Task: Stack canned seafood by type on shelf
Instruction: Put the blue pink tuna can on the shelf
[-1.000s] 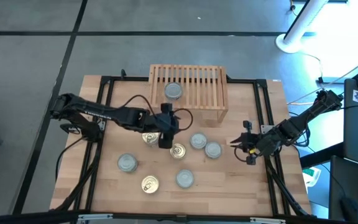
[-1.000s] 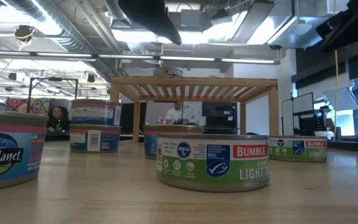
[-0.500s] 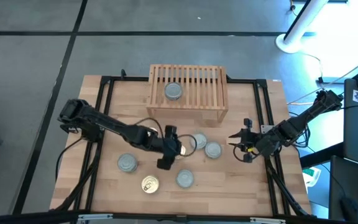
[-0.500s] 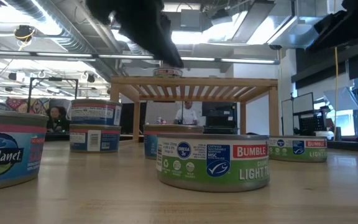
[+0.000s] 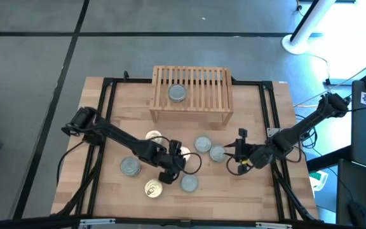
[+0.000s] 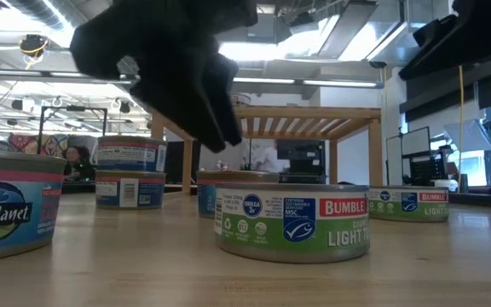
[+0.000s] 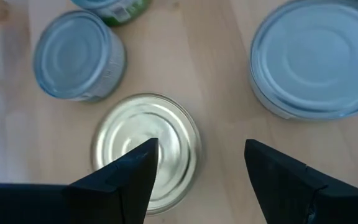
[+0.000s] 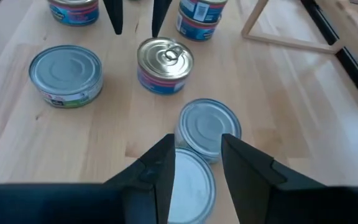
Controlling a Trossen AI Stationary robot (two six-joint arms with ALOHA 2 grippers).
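The shelf (image 5: 192, 95) stands at the far middle with one silver tin (image 5: 177, 93) on its slats. Several tins of canned seafood stand on the table. My left gripper (image 5: 175, 166) hangs open just above a gold-topped tin (image 7: 145, 149), touching nothing. A large silver tin (image 7: 316, 59) lies beside it. My right gripper (image 8: 196, 155) is open, and it points at two silver tins that touch each other (image 8: 209, 127). Its fingers stand above the nearer one (image 8: 188, 180) without touching it. The gold tin (image 8: 165, 62) shows its pull tab beyond them.
Further tins: a green-labelled silver one (image 8: 65, 74), a silver one (image 5: 129, 166) and a gold one (image 5: 152, 188) near the front, and a gold-topped stack (image 5: 152, 136) before the shelf. Black frame rails (image 5: 269, 114) run along the table's sides.
My left gripper has come down and toward the table's near edge, from beside the gold-topped stack to just over the gold-topped tin nearest that stack. My right gripper has moved toward the table's left, closer to the two silver tins. No tin has moved.
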